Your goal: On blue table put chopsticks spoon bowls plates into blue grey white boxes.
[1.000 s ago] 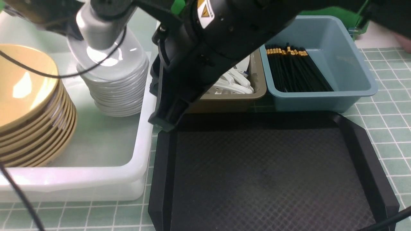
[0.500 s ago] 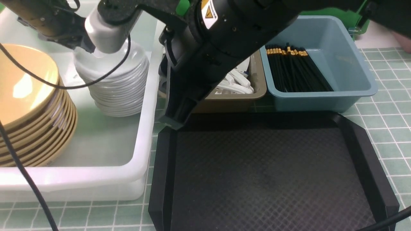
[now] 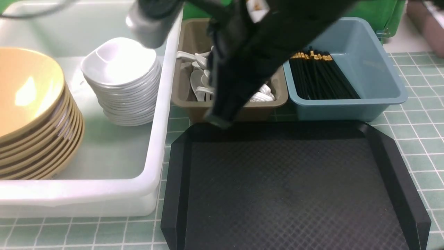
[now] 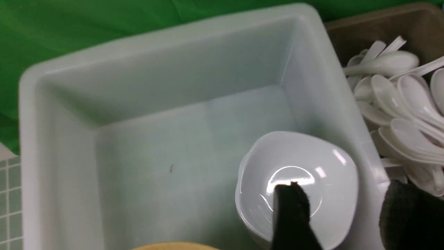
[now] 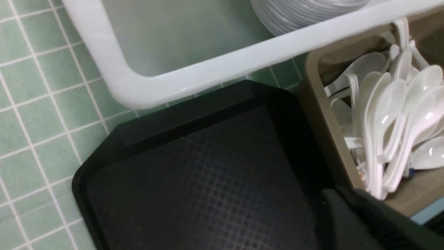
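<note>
Left tool (image 4: 345, 185): spread — over plates (image 4: 305, 159) stacked in white tub (image 4: 166, 45)
Right tool (image 5: 343, 208): pressed together — above black tray (image 5: 194, 180) edge

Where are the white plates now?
Front view, left side: the plates stand stacked inside the white tub, between the yellow bowls and the olive-grey box.

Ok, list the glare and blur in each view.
Front view: the black arm is smeared by motion, and glare sits on the top yellow bowl. Left wrist view: a bright glare ring on the top white plate. Right wrist view: the black tray looks soft, the spoons carry small highlights.
</note>
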Robot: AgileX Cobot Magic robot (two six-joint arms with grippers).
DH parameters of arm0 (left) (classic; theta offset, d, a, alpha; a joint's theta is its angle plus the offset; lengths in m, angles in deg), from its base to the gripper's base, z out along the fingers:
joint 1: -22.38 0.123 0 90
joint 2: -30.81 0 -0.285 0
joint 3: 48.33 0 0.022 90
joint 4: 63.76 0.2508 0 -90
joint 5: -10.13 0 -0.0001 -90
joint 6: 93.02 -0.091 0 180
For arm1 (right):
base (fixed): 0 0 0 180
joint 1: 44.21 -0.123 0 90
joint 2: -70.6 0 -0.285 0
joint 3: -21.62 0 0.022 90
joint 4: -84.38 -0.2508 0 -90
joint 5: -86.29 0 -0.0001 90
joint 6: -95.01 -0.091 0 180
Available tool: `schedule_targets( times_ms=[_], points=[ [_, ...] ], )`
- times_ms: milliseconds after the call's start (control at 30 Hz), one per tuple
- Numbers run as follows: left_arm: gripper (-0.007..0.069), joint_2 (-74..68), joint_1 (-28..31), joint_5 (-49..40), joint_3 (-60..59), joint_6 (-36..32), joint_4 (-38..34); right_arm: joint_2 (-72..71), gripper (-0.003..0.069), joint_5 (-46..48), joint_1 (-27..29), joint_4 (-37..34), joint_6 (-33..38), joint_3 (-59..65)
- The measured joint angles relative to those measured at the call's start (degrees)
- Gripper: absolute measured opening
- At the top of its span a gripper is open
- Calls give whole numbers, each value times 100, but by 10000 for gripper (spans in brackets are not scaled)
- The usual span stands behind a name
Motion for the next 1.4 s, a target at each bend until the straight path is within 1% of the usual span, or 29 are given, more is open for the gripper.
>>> schedule_targets(
  times_ms=[33, 133, 200, 233, 267, 300, 333, 367, 400, 433, 500, 533, 567, 633, 700, 833, 967, 1033, 1167, 1400],
  points=[
    [195, 140, 0, 0, -85, 5, 18, -96, 75, -26, 0, 0, -45, 109],
    [46, 924, 0, -13, -873, 45, 35, -664, 78, -393, 0, 12, -215, 717],
    [8, 1336, 0, -18, -1601, 60, 35, -1140, 78, -791, 0, 12, -347, 1255],
    [2, 1525, 0, -18, -1928, 64, 35, -1317, 78, -902, 0, 12, -389, 1485],
    [2, 1572, 0, -18, -2011, 64, 35, -1362, 78, -978, 0, 12, -400, 1544],
    [2, 1816, 0, -4, -2445, 64, 42, -1584, 78, -1119, 0, 17, -482, 1838],
    [2, 2240, 0, 177, -3264, 64, 57, -1980, 78, -1433, 0, 17, -560, 2372],
    [2, 2527, 0, 345, -3632, 64, 61, -2151, 78, -1582, 0, 17, -589, 2610],
    [2, 2586, 0, 392, -3725, 64, 61, -2195, 78, -1653, 0, 17, -604, 2727],
    [2, 3018, 0, 851, -4354, 64, 67, -2498, 78, -1925, 0, 17, -633, 3081],
    [2, 3736, 0, 1460, -5290, 64, 67, -2979, 78, -2395, 0, 17, -644, 3779],
    [2, 4064, 0, 1737, -5687, 64, 67, -3203, 78, -2618, 0, 17, -660, 4060],
    [2, 4129, 0, 1793, -5763, 64, 67, -3249, 78, -2667, 0, 17, -660, 4060],
    [2, 4957, 0, 2407, -6696, 64, 67, -3804, 79, -3248, 0, 17, -683, 4706],
    [2, 5634, 0, 2705, -7381, 59, 67, -4361, 79, -3850, -7, -8, -706, 5358],
    [3, 6640, 0, 3045, -8355, 59, 67, -5156, 81, -4691, -27, -16, -837, 6075],
    [3, 7391, 0, 3286, -8976, 59, 67, -5796, 85, -5343, -27, -16, -921, 6617],
    [3, 7698, 0, 3450, -9197, 59, 67, -5970, 86, -5520, -27, -16, -923, 6741],
    [3, 8061, 0, 3645, -9429, 59, 62, -6023, 89, -5635, -27, -16, -938, 6786],
    [3, 8131, 0, 3552, -9489, 41, 62, -6023, 97, -5635, -31, -16, -938, 6791]
  ],
)
